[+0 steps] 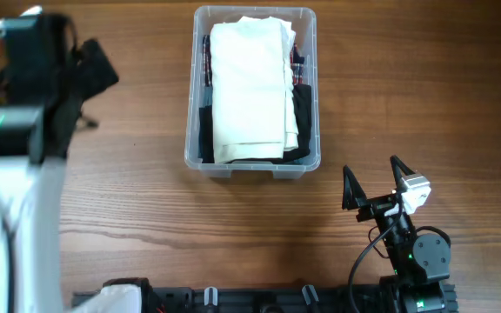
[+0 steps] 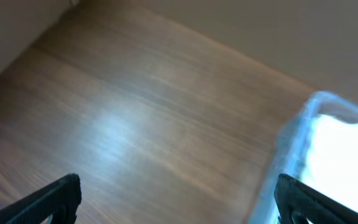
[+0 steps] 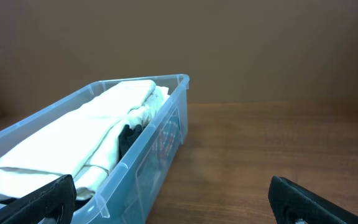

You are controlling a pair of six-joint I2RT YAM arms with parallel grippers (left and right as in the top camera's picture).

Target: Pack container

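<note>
The clear container (image 1: 310,87) stands at the back middle of the table. It holds a folded white cloth (image 1: 250,87) on top of dark clothes (image 1: 303,122) and a plaid piece (image 1: 297,61). My left gripper (image 1: 94,74) is raised at the far left, well away from the container; in the left wrist view its jaws (image 2: 179,199) are open and empty, with the container's edge (image 2: 294,134) blurred at the right. My right gripper (image 1: 374,178) is open and empty, low at the front right. In the right wrist view its jaws (image 3: 173,196) frame the container's near wall (image 3: 148,149).
The wooden table (image 1: 129,191) is bare around the container. The arm bases and a black rail (image 1: 259,300) run along the front edge.
</note>
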